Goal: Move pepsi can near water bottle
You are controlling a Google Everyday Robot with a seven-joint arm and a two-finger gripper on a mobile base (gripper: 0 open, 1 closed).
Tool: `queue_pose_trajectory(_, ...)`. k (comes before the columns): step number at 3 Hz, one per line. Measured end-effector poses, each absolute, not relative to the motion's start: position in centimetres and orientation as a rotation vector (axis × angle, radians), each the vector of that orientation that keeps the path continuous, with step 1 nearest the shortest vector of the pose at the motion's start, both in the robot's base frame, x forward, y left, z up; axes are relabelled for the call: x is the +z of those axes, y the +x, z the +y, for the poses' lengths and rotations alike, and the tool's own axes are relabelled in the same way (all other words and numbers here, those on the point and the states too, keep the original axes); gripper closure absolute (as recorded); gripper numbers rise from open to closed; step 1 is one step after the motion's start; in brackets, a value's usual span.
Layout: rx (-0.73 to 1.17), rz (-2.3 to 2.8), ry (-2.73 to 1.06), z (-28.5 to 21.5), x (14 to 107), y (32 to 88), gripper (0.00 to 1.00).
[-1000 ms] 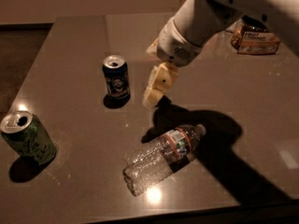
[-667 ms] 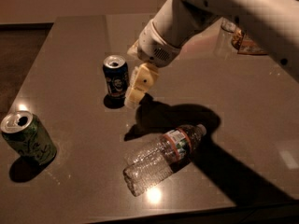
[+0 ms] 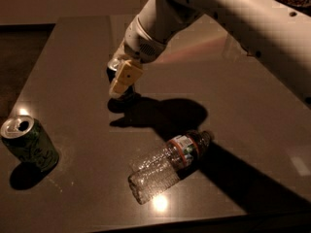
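The gripper point(image 3: 119, 84), tan plastic pads on a white rounded wrist, sits right at the small dark blue pepsi can point(image 3: 127, 94), up & left of the clear crinkled plastic water bottle point(image 3: 170, 166). The tan pad lies across the can's front and looks to be touching it. The gripper's far side is hidden behind the can, but it is still well open; whether it has any real hold can't be told.

The can is upright, well apart from the bottle, w/ only a dark strip of its body showing below and left of the pad. The bottle lies on its side: ribbed see-through body, white-orange-green label band near the neck, neck end pointing up-right. Far left of the bottle a green aluminium can point(image 3: 30, 142) w/ scribbled markings stands upright, its silver top open. All rest on a smooth dark grey-brown tabletop point(image 3: 73, 47), glossy enough to throw a bright glare spot just below the bottle. The thick white arm point(image 3: 218, 8) comes in from up-right, its shadow falling btwn can & bottle.

Vs 0.7 s ago: the gripper was just right of the can, whose label was in full view; it has since moved left over it. Bottle & green can haven't shifted.
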State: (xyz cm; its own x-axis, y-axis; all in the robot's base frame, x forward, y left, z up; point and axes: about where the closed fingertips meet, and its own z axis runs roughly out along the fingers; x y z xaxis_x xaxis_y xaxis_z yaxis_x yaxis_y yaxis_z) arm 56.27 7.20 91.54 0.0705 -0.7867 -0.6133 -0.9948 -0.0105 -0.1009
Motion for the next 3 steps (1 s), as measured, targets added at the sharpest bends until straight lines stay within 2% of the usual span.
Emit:
queue_pose_trajectory(2, 0.543, 1.796, -1.824, 5.8, 92.7, 56.1, 0.73)
queue_pose_trajectory(3, 0.571, 1.782, -1.833, 3.4, 94.8, 51.2, 1.0)
